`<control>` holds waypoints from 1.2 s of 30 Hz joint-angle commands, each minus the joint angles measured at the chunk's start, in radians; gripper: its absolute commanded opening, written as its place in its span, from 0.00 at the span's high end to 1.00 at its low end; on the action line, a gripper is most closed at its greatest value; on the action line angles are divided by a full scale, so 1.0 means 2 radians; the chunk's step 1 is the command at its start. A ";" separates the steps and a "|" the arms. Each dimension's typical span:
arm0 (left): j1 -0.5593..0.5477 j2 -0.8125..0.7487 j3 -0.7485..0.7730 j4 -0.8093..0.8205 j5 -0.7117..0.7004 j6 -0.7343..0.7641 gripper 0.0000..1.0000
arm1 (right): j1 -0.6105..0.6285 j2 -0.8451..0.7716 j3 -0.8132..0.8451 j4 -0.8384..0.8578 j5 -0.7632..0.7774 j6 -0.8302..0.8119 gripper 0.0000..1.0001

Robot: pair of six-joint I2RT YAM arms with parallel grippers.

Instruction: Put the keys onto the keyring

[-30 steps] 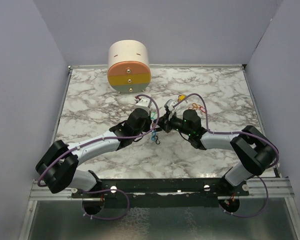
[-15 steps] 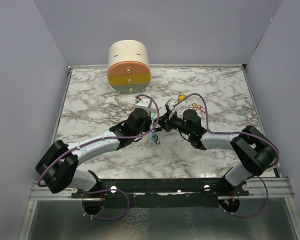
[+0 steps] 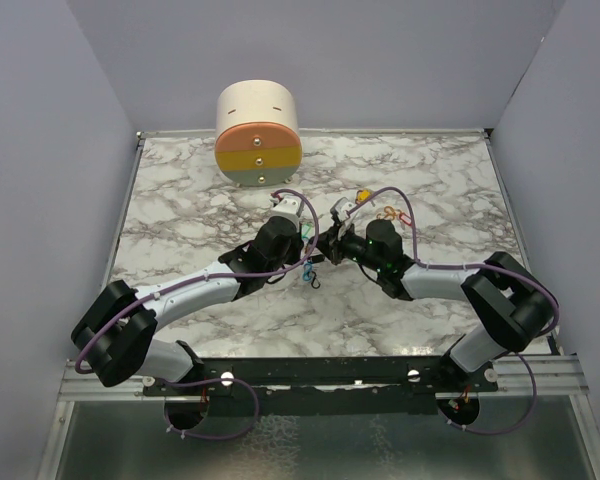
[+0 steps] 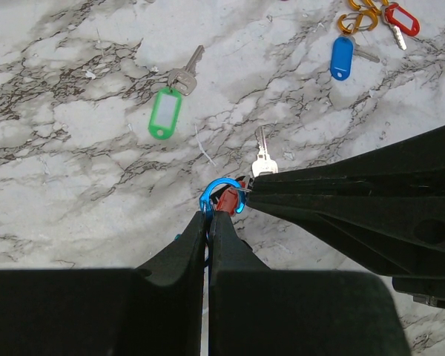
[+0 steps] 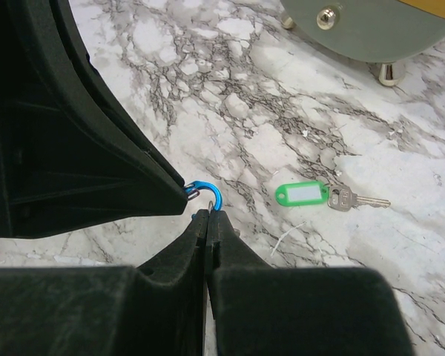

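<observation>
My left gripper (image 4: 209,216) is shut on the blue carabiner keyring (image 4: 221,191), whose loop sticks out past the fingertips. My right gripper (image 5: 208,213) is shut, pinching a small metal ring (image 5: 209,203) against the blue keyring (image 5: 210,194). A reddish piece (image 4: 229,200) sits inside the loop. A bare silver key (image 4: 262,159) shows just beyond the tips; whether it hangs from the ring is unclear. The green-tagged key (image 4: 165,113) and blue-tagged key (image 4: 342,56) lie on the marble. Both grippers meet mid-table (image 3: 321,249).
A red-tagged key (image 4: 402,18) lies with orange clip loops (image 4: 354,20) at the far right. A yellow-tagged key (image 3: 364,196) lies behind the right arm. The round drawer unit (image 3: 258,135) stands at the back left. Grey walls enclose the marble table (image 3: 450,180).
</observation>
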 commanded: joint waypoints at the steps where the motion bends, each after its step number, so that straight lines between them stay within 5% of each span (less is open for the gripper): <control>1: 0.001 -0.007 -0.001 0.000 0.009 0.004 1.00 | 0.003 -0.019 -0.007 0.022 0.021 0.001 0.99; 14: 0.001 -0.004 0.002 -0.001 0.014 0.006 1.00 | 0.003 -0.028 -0.013 0.027 0.034 0.003 0.99; 23: 0.001 -0.008 0.000 -0.001 0.009 0.001 0.55 | 0.003 -0.036 -0.016 0.022 0.058 0.006 0.99; 36: 0.001 -0.062 -0.031 -0.004 -0.063 -0.017 0.27 | -0.004 -0.039 0.008 -0.048 0.197 0.019 0.99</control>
